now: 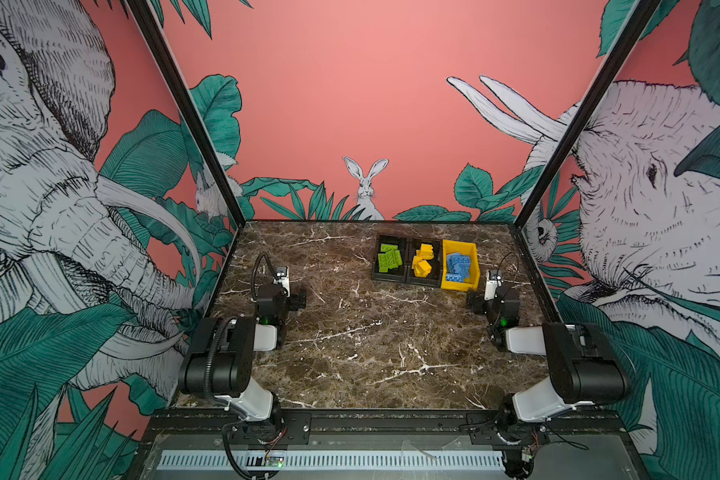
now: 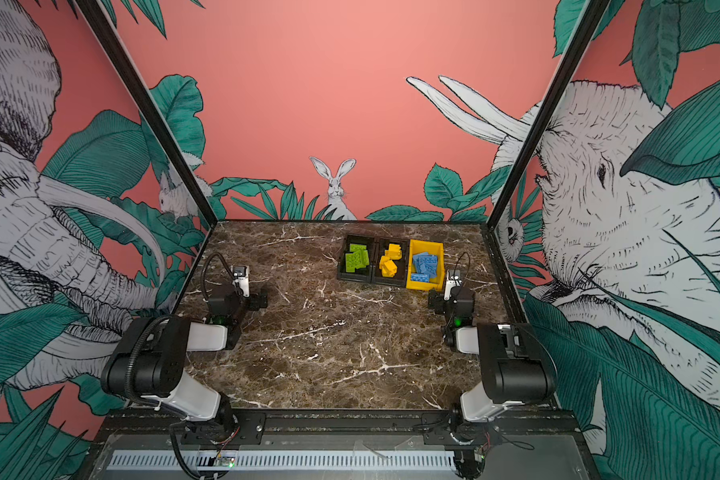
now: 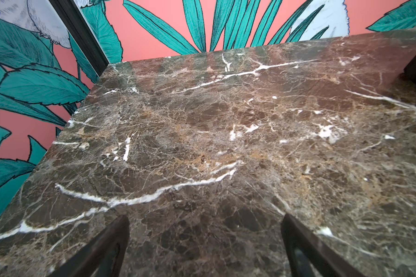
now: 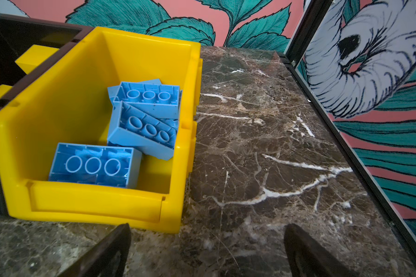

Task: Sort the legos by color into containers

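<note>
Even soft light, warped edges

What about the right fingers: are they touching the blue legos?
Apart. The right wrist view shows the blue legos inside the yellow bin, with its front wall standing between them and the right fingers.

1. Green legos (image 1: 388,257): approx. six, lying jumbled in left black bin (image 1: 389,277).
2. Yellow legos (image 1: 422,262): heaped in mid black bin (image 1: 425,282), joined to 1st.
3. Blue legos (image 4: 94,165): several w/ hollow undersides up, in yellow bin (image 1: 458,284), rightmost.
</note>
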